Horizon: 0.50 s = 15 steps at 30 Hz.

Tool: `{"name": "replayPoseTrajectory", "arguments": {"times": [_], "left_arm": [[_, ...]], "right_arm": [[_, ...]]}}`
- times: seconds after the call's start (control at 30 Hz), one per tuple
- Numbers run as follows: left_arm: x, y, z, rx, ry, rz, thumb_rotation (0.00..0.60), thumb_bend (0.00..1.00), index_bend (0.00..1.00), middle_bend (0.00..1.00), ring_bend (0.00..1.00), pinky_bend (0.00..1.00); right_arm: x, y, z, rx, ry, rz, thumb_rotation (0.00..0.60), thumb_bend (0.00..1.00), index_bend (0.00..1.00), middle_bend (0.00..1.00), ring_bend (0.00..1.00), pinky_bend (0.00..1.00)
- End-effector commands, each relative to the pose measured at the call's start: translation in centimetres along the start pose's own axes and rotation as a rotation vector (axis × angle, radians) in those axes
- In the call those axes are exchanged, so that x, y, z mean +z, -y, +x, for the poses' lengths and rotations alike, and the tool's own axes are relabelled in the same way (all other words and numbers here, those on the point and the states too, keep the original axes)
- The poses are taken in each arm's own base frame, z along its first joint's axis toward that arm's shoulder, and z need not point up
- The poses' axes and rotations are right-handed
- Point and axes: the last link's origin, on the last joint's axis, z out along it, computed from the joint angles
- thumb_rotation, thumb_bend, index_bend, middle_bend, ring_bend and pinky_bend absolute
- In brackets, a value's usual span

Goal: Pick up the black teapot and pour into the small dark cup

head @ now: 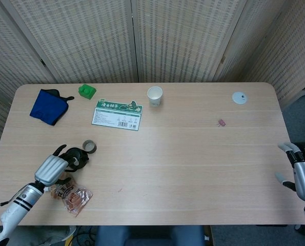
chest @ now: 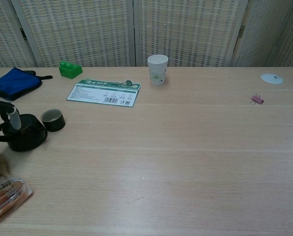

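Woven screens stand behind a pale wood counter (head: 193,154). Near its front left sits the black teapot (chest: 24,133), squat and round, with the small dark cup (chest: 53,119) upright just beside it on the far right side, touching it or nearly so. The left hand (head: 54,167) is at the teapot from the near left side: in the chest view one finger (chest: 12,118) bends down over the pot's top and dark parts reach around its side, but whether the hand has closed on the pot or only touches it I cannot tell. The right hand (head: 302,177) hangs at the counter's right edge, fingers apart, holding nothing.

The teapot looks rigid and probably ceramic or cast, so it should be fairly heavy for its size, smooth-skinned and liable to slip or chip if knocked. Its lid may sit loose. The best hold is likely the handle side, with a finger on the lid to keep it seated while tipping. The cup looks light and easily nudged, so the spout should come over it without touching it.

A snack packet (head: 70,195) lies close in front of the pot.
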Motion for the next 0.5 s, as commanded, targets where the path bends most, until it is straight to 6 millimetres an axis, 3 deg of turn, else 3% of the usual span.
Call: {"name": "replayPoseTrajectory", "arguments": {"times": [0.03, 0.5], "left_arm": [[0.0, 0.1, -0.2, 0.006, 0.013, 0.018, 0.6, 0.22, 0.4, 0.33, 0.36, 0.03], [-0.7, 0.4, -0.2, -0.004, 0.029, 0.061, 0.6, 0.22, 0.44, 0.4, 0.41, 0.03]], "right_arm": [[0.2, -0.1, 0.4, -0.005, -0.014, -0.002, 0.6, 0.1, 0.24, 0.24, 0.17, 0.25], [0.8, 0.2, 1.5, -0.011, -0.037, 0.01, 0.6, 0.1, 0.24, 0.24, 0.17, 0.25]]}}
